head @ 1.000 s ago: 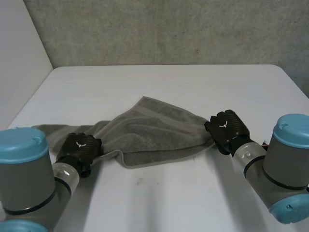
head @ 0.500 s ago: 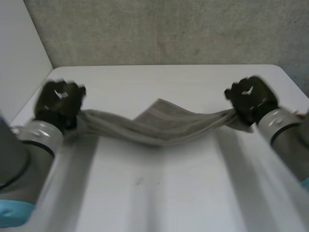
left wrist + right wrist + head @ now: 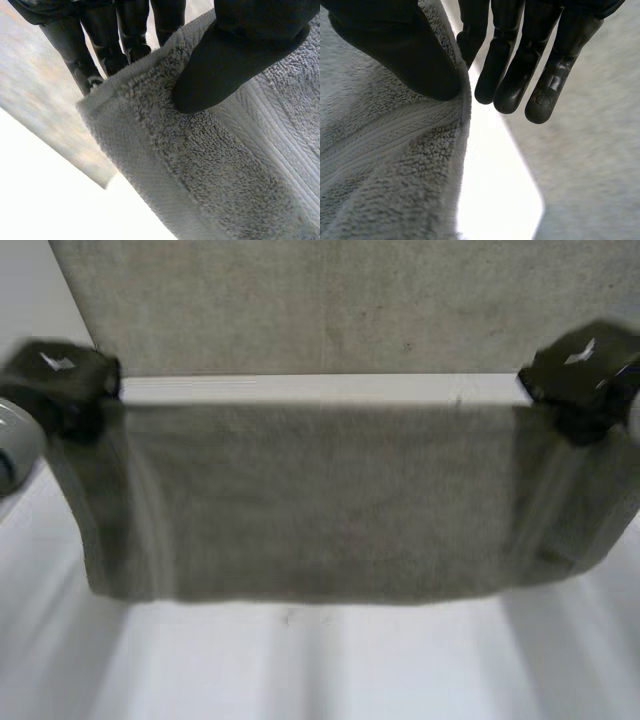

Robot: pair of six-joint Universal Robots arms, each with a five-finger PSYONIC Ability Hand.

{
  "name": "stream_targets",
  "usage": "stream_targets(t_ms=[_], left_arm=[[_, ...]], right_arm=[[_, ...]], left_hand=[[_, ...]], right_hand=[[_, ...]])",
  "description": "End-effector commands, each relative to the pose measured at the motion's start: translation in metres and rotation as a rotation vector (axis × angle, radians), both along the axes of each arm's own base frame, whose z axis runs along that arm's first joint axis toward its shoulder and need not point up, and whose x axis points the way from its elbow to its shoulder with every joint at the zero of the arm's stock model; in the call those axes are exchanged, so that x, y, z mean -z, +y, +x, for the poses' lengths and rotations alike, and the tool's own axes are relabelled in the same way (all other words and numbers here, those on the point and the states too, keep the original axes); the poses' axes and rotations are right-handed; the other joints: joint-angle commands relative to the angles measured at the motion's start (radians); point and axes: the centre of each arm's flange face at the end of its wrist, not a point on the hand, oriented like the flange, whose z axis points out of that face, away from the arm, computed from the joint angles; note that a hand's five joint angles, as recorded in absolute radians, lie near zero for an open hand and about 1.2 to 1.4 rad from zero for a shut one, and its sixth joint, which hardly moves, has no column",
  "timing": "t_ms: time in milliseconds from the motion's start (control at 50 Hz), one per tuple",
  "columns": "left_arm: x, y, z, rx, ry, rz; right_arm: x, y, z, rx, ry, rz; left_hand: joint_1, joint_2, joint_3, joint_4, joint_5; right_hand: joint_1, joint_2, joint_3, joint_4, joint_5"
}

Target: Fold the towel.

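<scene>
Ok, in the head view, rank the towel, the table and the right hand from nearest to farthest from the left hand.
1. The towel: pinched at its corner by the left hand.
2. The table: underneath, below the hanging towel.
3. The right hand: across, pinching the opposite corner.

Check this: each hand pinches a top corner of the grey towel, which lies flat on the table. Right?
The head view shows the towel hanging spread, not lying flat; the left hand and right hand each pinch a top corner.
</scene>
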Motion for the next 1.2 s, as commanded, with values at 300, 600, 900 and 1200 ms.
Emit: stream_targets(t_ms=[300,600,900,1200], left_arm=[[-0.066,-0.129,-0.073,0.05,0.185,-0.612],[-0.036,-0.101,-0.062,0.0,0.242,-0.582],[0.136,-0.057,-0.052,0.067,0.09,-0.169],[0.158,-0.053,-0.022,-0.014,0.073,-0.081]], right_arm=[[-0.068,-0.106,0.074,0.039,-0.242,-0.895],[-0.035,-0.085,0.074,-0.089,-0.21,-0.756],[0.176,-0.06,0.048,-0.172,-0.119,-0.101],[0.192,-0.068,0.029,0.021,-0.388,0.086]], left_hand=[[0.206,0.179,0.181,0.179,0.185],[0.206,0.179,0.181,0.179,0.185],[0.206,0.179,0.181,0.179,0.185],[0.206,0.179,0.181,0.179,0.185]], right_hand=[[0.43,0.217,0.21,0.202,0.226],[0.43,0.217,0.21,0.202,0.226],[0.43,0.217,0.21,0.202,0.226],[-0.194,-0.407,-0.414,-0.422,-0.398]])
